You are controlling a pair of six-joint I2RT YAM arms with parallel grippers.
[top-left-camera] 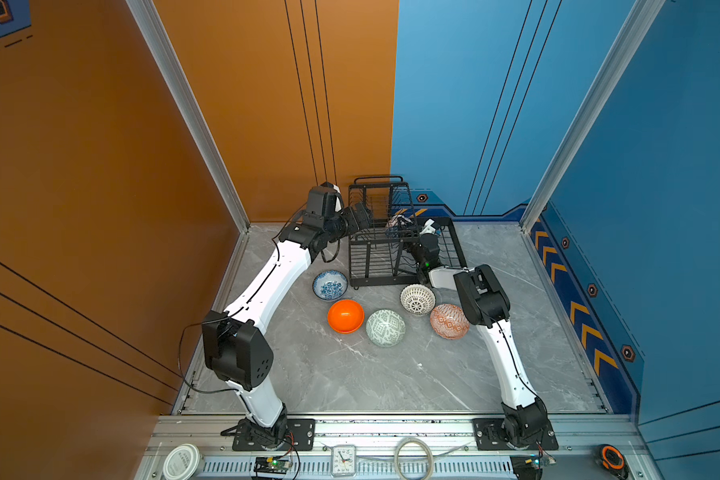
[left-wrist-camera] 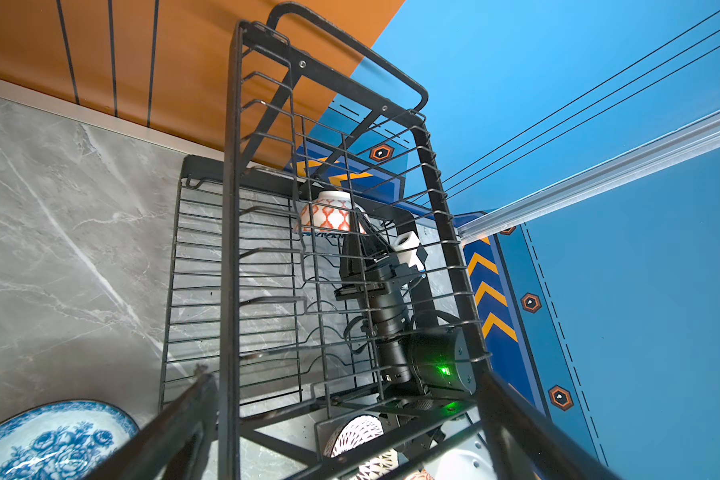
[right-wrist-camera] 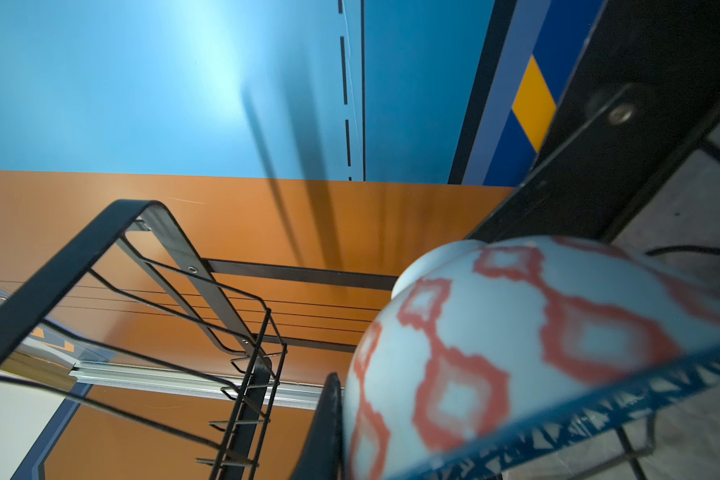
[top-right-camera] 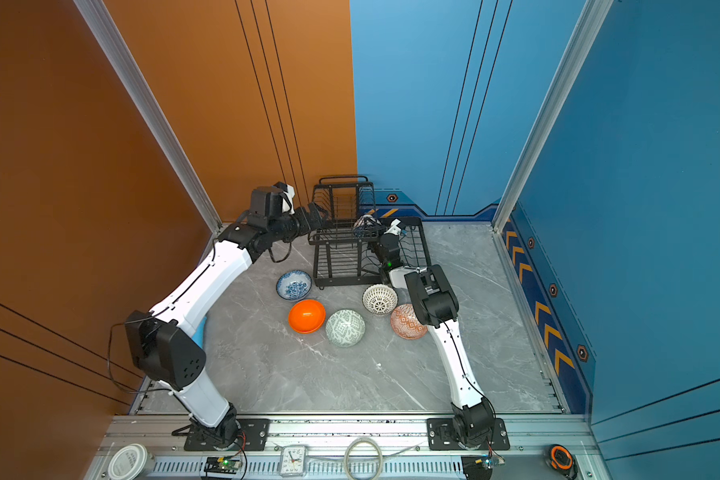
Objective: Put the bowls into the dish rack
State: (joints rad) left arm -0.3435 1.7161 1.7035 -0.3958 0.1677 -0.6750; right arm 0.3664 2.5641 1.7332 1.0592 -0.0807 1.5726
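Note:
The black wire dish rack stands at the back of the table. My right gripper reaches into its base tray, shut on the rim of a bowl that is white with orange diamonds and a blue rim. One finger shows outside the bowl. My left gripper stands open, straddling the rack's left end. On the table in front lie a blue floral bowl, an orange bowl, a pale green bowl, a white-black lattice bowl and an orange-white bowl.
A light-blue cylinder peeks out behind the left arm. The orange and blue walls stand close behind the rack. On the front rail lie a white lid, a clock, a tape ring and a tape measure.

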